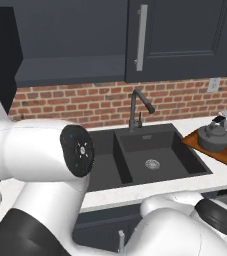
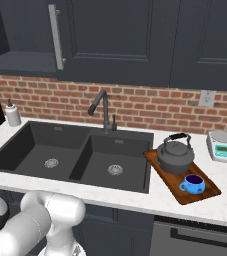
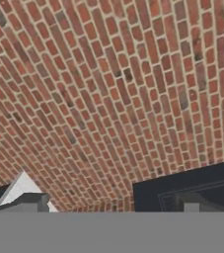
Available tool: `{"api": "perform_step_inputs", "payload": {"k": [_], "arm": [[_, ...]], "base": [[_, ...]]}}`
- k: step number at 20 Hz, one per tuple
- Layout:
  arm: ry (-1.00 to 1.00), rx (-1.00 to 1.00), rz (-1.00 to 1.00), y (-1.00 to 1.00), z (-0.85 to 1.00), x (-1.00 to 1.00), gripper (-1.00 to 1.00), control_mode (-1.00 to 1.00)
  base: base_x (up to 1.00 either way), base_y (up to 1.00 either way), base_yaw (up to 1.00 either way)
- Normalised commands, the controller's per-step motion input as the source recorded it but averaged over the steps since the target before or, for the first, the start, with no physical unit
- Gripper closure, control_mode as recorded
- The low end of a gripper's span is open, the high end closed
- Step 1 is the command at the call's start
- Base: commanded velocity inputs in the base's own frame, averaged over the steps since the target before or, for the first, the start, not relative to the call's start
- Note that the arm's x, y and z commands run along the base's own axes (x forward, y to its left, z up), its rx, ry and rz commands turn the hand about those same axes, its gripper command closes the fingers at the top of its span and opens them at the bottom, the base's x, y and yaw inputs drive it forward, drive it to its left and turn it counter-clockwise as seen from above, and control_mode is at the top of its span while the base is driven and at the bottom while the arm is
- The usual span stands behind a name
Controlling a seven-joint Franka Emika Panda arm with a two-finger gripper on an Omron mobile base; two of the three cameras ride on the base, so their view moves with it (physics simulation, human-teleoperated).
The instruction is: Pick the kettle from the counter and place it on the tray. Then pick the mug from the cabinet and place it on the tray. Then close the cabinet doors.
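Kettle [image 2: 175, 156] and mug [image 2: 193, 184] sit on the tray [image 2: 207, 192] on the bench [image 2: 220, 210], so the empty, wide-spread hand [image 3: 111, 205] needs the stiff door's [image 2: 107, 37] slim handle [image 2: 56, 37].

You've got a dark double-bowl sink [image 2: 70, 155] set in the worktop, 2 bowls side by side, each with a round metal drain. A dark gooseneck faucet [image 2: 101, 110] stands behind the divider, spout angled down and toward the left in the right base view, with a small lever just beside its base. The red brick backsplash [image 2: 145, 107] runs the full width behind it. You'll see a white pump bottle [image 2: 12, 115] upright at the far left, against the brick. A small white and teal scale [image 2: 221, 146] sits at the right end. A pale wall outlet [image 2: 207, 98] is on the brick above the scale.
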Motion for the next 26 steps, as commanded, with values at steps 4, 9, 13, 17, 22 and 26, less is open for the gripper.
{"api": "perform_step_inputs", "payload": {"k": [4, 9, 13, 17, 22, 26], "arm": [[0.00, 0.00, -0.11, 0.28, 0.00, 0.34, -1.00, -1.00], [0.00, 0.00, -0.01, 0.25, 0.00, 0.02, -1.00, -1.00], [0.00, 0.00, 0.00, 0.20, 0.00, 0.02, -1.00, -1.00], [0.00, 0.00, -0.03, 0.13, -0.01, 0.23, -1.00, -1.00], [0.00, 0.00, -0.07, 0.05, -0.04, 0.31, -1.00, -1.00], [0.00, -0.01, -0.10, 0.00, -0.03, 0.29, -1.00, -1.00]], "base": [[0.00, 0.00, 0.00], [0.00, 0.00, 0.00], [0.00, 0.00, 0.00], [0.00, 0.00, 0.00], [0.00, 0.00, 0.00], [0.00, 0.00, 0.00]]}}
